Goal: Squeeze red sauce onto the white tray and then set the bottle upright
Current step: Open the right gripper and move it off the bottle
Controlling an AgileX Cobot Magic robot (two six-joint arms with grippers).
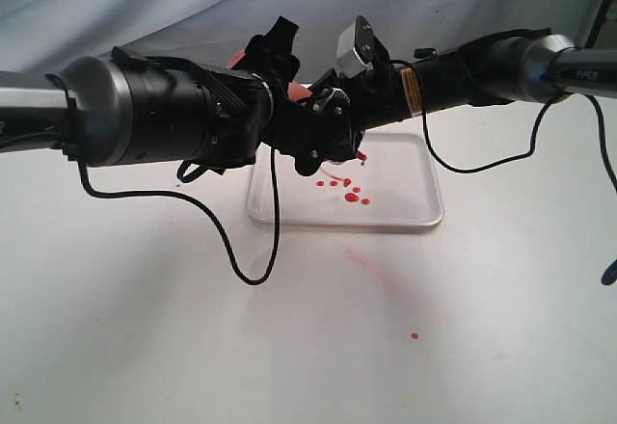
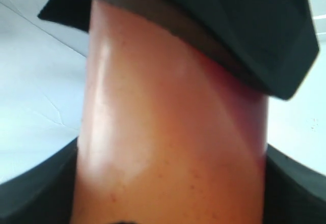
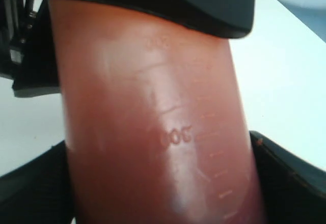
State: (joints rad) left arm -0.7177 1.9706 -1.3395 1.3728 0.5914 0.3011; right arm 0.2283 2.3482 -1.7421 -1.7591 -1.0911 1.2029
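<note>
The bottle (image 1: 301, 90) hangs tilted above the white tray (image 1: 424, 214), mostly hidden behind both arms; its red nozzle (image 1: 362, 157) points down over the tray. Several small drops of red sauce (image 1: 352, 196) lie on the tray floor. In the left wrist view the red-orange bottle (image 2: 168, 132) fills the frame, and my left gripper (image 2: 170, 188) is shut on it, a black finger (image 2: 30, 198) against each side. In the right wrist view my right gripper (image 3: 163, 183) also closes on the bottle (image 3: 153, 112), whose wall shows embossed measure marks, with fingers (image 3: 290, 178) pressed against both sides.
One stray red drop (image 1: 415, 335) and a faint red smear (image 1: 362, 260) mark the white tabletop in front of the tray. A black cable (image 1: 241, 251) loops down from the left arm to the table. Another cable hangs from the right arm (image 1: 540, 63).
</note>
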